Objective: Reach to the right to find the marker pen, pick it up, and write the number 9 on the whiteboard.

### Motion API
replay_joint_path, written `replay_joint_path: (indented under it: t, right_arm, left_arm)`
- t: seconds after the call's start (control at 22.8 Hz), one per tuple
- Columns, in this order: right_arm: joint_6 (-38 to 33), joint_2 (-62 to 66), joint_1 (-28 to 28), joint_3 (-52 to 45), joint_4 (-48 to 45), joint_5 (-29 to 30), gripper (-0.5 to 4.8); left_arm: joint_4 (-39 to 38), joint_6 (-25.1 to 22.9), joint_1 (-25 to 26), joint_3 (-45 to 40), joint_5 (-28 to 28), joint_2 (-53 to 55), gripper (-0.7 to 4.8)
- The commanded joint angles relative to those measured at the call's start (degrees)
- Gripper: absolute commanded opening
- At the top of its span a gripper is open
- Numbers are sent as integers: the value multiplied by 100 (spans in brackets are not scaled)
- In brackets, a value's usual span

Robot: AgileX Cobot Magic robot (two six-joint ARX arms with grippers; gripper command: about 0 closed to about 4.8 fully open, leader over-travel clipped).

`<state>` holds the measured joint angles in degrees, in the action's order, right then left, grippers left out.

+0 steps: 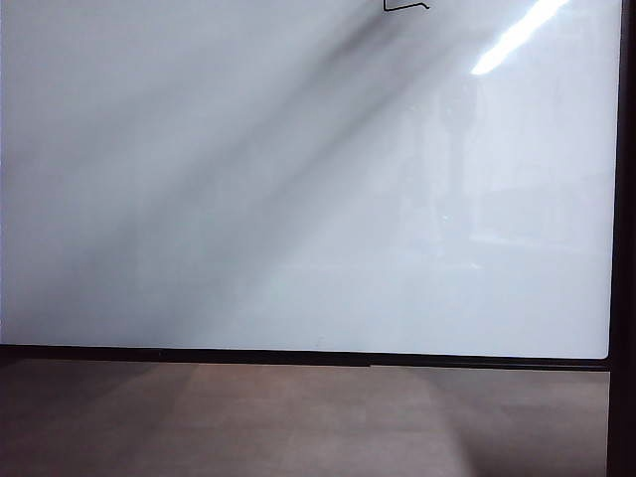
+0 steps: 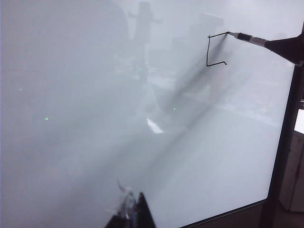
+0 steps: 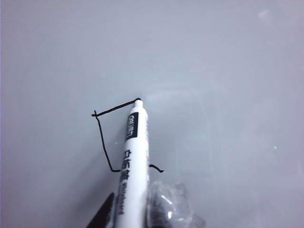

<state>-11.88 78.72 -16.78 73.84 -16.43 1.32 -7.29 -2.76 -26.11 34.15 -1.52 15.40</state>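
The whiteboard (image 1: 298,199) fills the exterior view, with neither gripper in it. At its top edge shows a bit of the black strokes of the number 9 (image 1: 402,8). In the right wrist view my right gripper (image 3: 135,209) is shut on the white marker pen (image 3: 134,156). The pen's black tip touches the board at the end of the top stroke. The strokes (image 3: 102,137) form a top line, a side line and a short wavy base. The left wrist view shows the same strokes (image 2: 208,50), the pen (image 2: 247,37) and my right gripper (image 2: 275,44). My left gripper (image 2: 134,209) is shut, holds nothing and hangs far from the strokes.
A thin black frame (image 1: 298,355) borders the whiteboard at the near side and the right. A brown surface (image 1: 298,417) lies in front of it. A bright light streak (image 1: 517,35) and grey reflections cross the board.
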Motion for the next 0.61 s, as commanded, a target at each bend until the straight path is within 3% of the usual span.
replay_joint_path:
  t: [0.04, 0.61]
  right_arm:
    - [7, 0, 24, -70, 22, -223, -6]
    - [-186, -142, 20, -1281, -146, -138, -6]
  left_arm:
    - [52, 20, 9, 13, 7, 13, -5]
    - [52, 20, 9, 13, 4, 15, -5]
